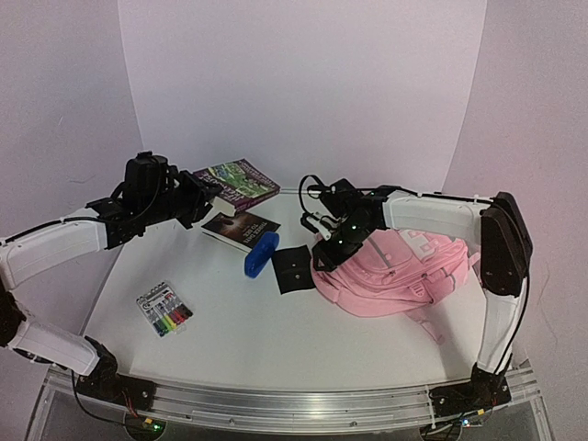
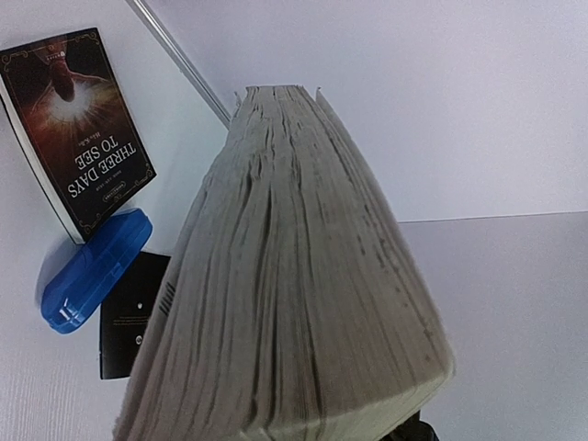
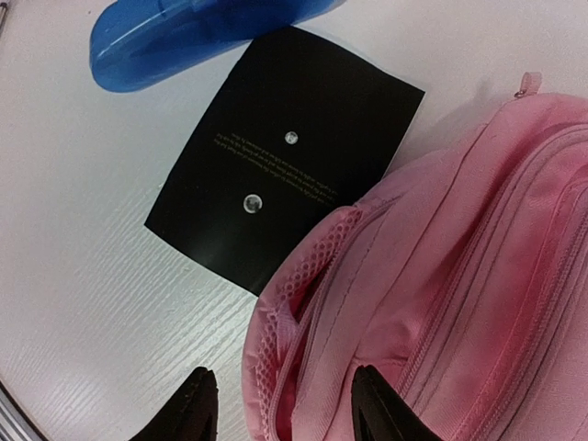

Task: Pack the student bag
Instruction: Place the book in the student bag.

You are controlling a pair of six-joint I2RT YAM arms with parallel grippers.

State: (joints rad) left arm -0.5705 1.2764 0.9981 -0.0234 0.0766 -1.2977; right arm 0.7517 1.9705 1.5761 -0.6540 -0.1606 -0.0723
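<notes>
Right wrist view, soft pink bag (image 3: 441, 276) lower right, right gripper (image 3: 283, 390) parted astride its mesh pocket (image 3: 338, 230), flat black card (image 3: 285, 156), blue case (image 3: 184, 32) upper left; left wrist view, left gripper (image 1: 206, 196) clamping thick book (image 2: 294, 276).

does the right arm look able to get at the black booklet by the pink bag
Probably yes. The right gripper is open above the edge of the bag, and the black booklet lies beyond it with nothing on top. The bag may overlap one edge; the blue case lies by the far corner.
</notes>
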